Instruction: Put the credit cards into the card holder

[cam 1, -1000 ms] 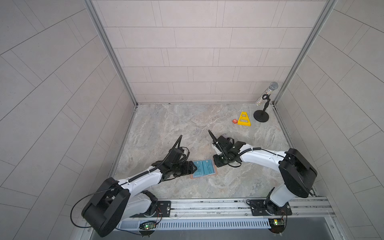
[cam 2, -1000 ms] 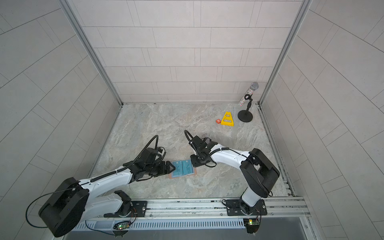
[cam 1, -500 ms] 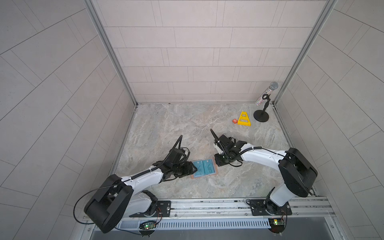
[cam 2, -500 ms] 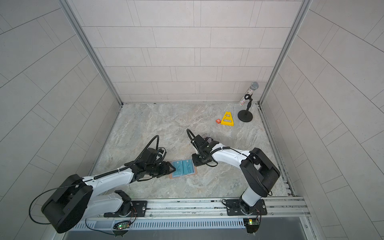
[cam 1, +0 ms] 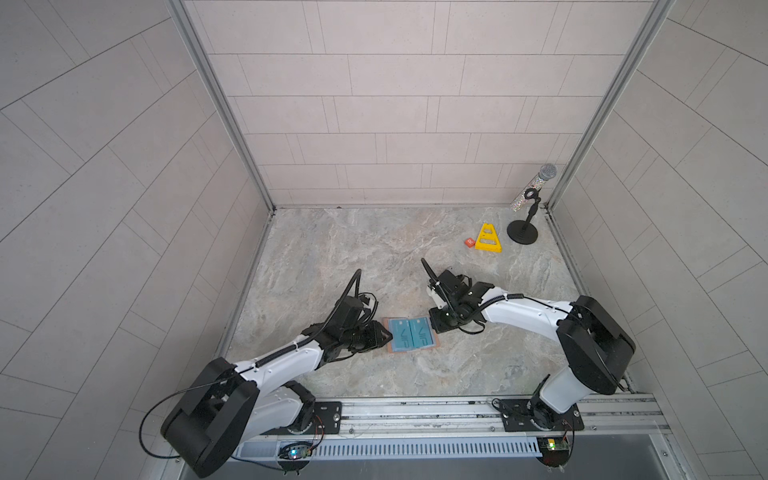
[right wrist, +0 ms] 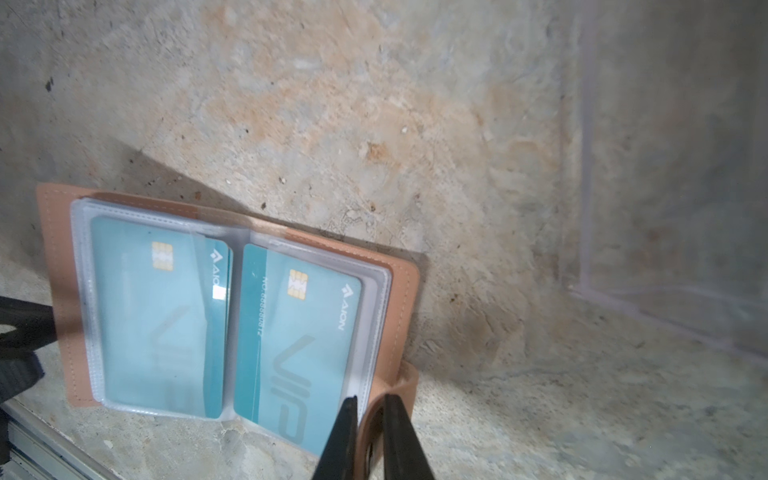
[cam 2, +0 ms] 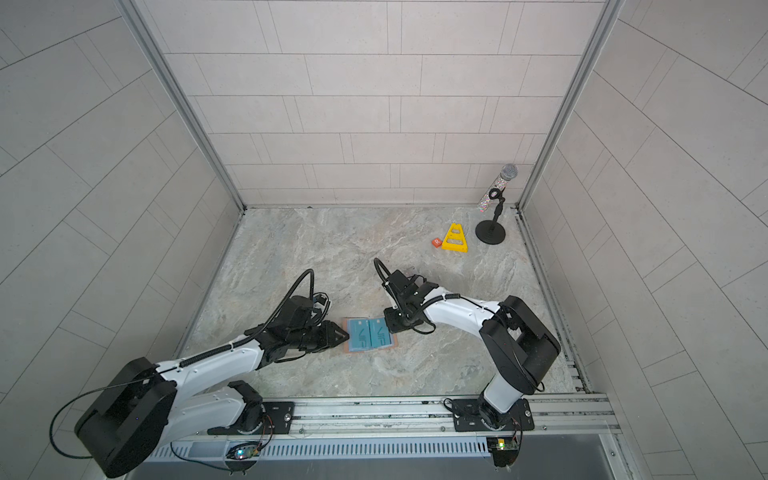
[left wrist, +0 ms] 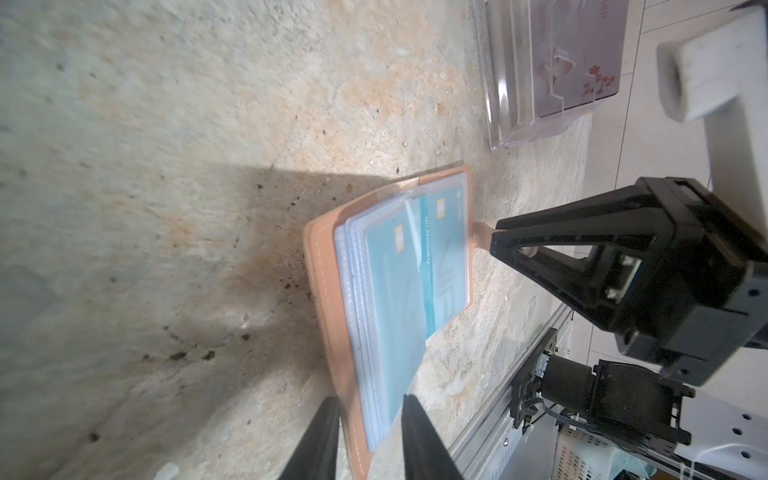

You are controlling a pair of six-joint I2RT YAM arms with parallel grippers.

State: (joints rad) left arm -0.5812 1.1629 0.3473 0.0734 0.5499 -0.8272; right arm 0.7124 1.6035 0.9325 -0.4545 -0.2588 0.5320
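Card holder (right wrist: 50,257), tan-pink leather, lying open and flat on the marble table (cam 1: 353,249), close to the front edge and about midway along it, between the two arms. Both top views give this placing and, toward the far right corner, a microphone (cam 1: 536,189) on a black stand, a yellow triangular piece (cam 1: 488,240) and a small orange block (cam 1: 470,242); the print on the cards is too small to read there. The right wrist view shows the clear sleeves with two teal credit cards (right wrist: 145,316) in facing pockets, one per page, each bearing a gold chip, pale "VIP" lettering and the word "AION" beside a small emblem. The card nearer the tab also carries a line beginning "NO.", digits unclear. The right gripper (right wrist: 370,400) is closed on the snap tab (right wrist: 409,382), which runs between its jaws, and the left wrist view shows the same grip from the opposite side. That view also shows a clear acrylic stand (left wrist: 511,124) beyond the holder, containing a lilac card (left wrist: 582,62) printed with small red blossoms. The right wrist view gives the stand only as a faint clear wall. The left gripper (left wrist: 370,399) has its jaws narrow, one on each side of the holder's free cover edge and sleeves; whether they press it cannot be told.
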